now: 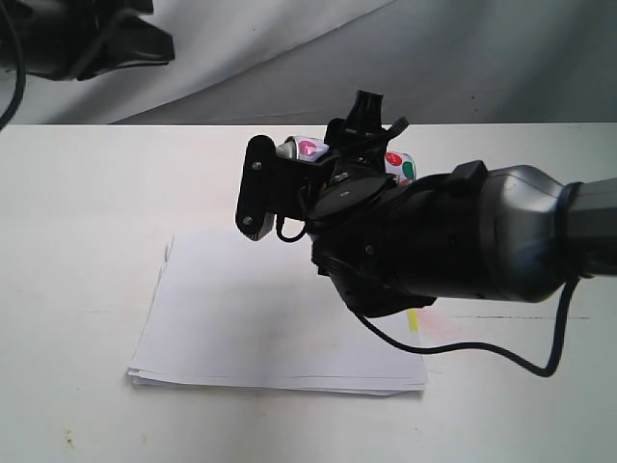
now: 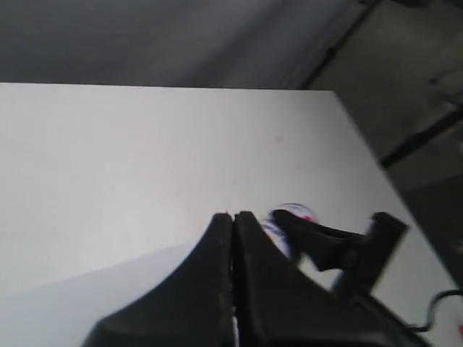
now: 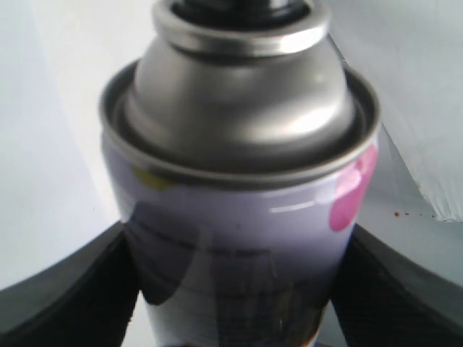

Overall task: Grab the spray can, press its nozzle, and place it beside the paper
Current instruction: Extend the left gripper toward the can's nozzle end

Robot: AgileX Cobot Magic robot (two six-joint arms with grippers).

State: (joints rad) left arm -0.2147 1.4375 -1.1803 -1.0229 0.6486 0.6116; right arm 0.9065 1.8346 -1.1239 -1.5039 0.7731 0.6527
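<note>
My right gripper [image 3: 239, 267] is shut on the spray can [image 3: 239, 217], one black finger [image 3: 65, 289] on each side of its white-and-purple label. The silver dome fills the right wrist view, and the black nozzle [image 3: 231, 6] is cut off at the frame's edge. In the exterior view the right gripper [image 1: 352, 145] holds the can [image 1: 398, 164] above the table, over the far edge of the paper [image 1: 251, 318], with the arm hiding most of the can. My left gripper [image 2: 233, 218] is shut on nothing, and the can [image 2: 291, 214] shows just beyond its fingertips.
The white table [image 1: 77, 212] carries the paper stack, which has a yellow mark [image 1: 413, 320] on its right edge. The left arm [image 1: 106, 43] hangs at the far left corner. A black cable [image 1: 463, 349] droops from the right arm over the paper's near right corner.
</note>
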